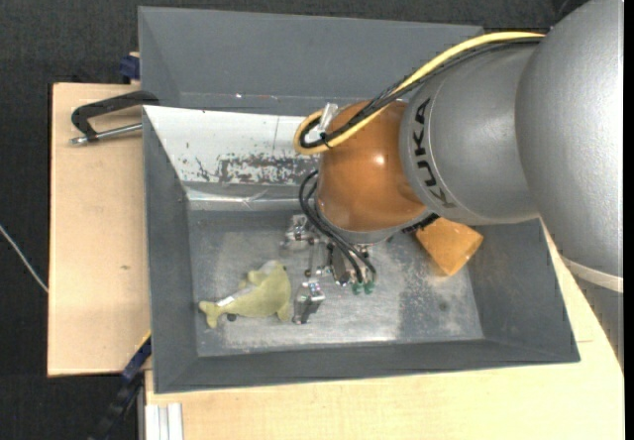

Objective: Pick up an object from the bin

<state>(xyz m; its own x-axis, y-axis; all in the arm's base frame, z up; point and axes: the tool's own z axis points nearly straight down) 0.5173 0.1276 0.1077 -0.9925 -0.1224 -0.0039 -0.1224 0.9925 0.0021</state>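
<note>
Grey bin (pixel 164 260) holds a pale yellow-green fish-shaped toy (pixel 262 295) at lower left — gripper (pixel 308 306) just beside it, aperture cannot be told — and a tan block (pixel 451 246) at right.

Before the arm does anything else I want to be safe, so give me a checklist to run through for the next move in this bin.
1. Gripper is low inside the grey metal bin: ok.
2. Gripper is right beside the pale yellow-green, fish-shaped soft-looking toy, at its right end: ok.
3. Toy is actually gripped: cannot tell.
4. Toy lies alone on the bin floor with nothing on top of it: ok.
5. Orange-tan wedge-shaped block lies apart from the gripper, further right and partly under the arm: ok.
6. Gripper is away from the bin walls: ok.
</note>
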